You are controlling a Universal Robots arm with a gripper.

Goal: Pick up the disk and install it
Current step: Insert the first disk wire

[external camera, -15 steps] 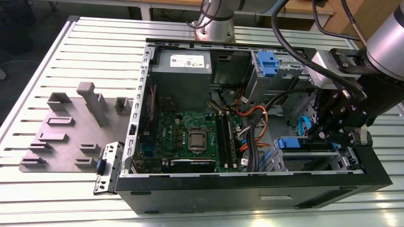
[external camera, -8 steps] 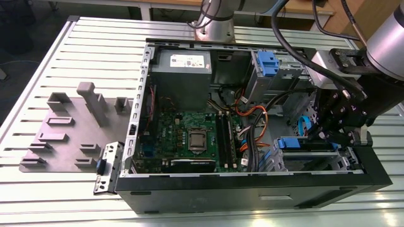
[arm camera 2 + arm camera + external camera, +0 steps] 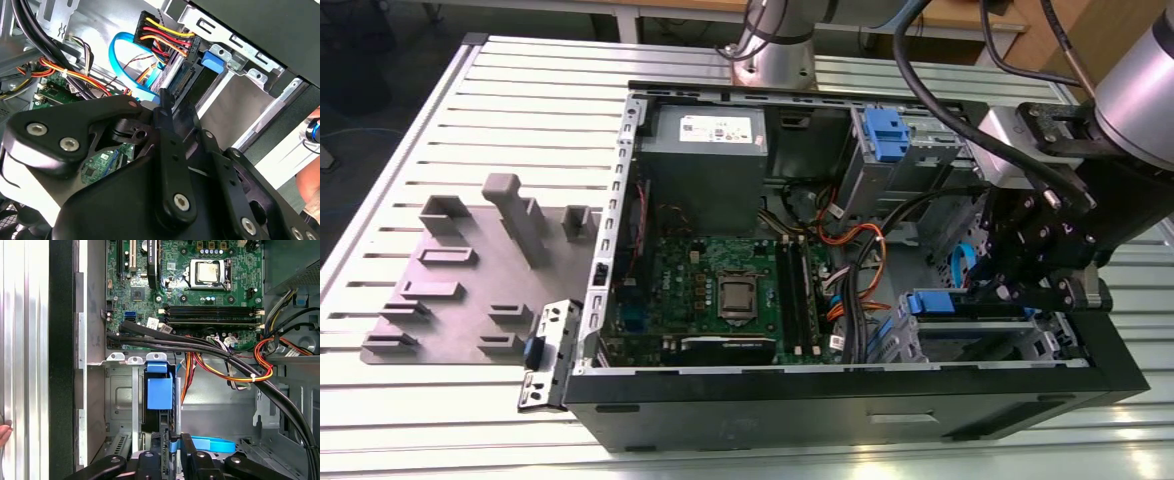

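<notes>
While the blue-framed silver disk [image 3: 159, 392] stands in the open black computer case's [image 3: 854, 410] four-o'clock bay, the black hand [image 3: 173, 440] pinches its edge.

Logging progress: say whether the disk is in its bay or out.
In, at least partly: the disk stands between the bay walls.

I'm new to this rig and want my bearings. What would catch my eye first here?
The open PC case lies on the slatted table, its green motherboard bared in the middle. At the exterior view's right the black gripper reaches into the drive bay, close by a blue carrier. Orange and red cables run between board and bay.
</notes>
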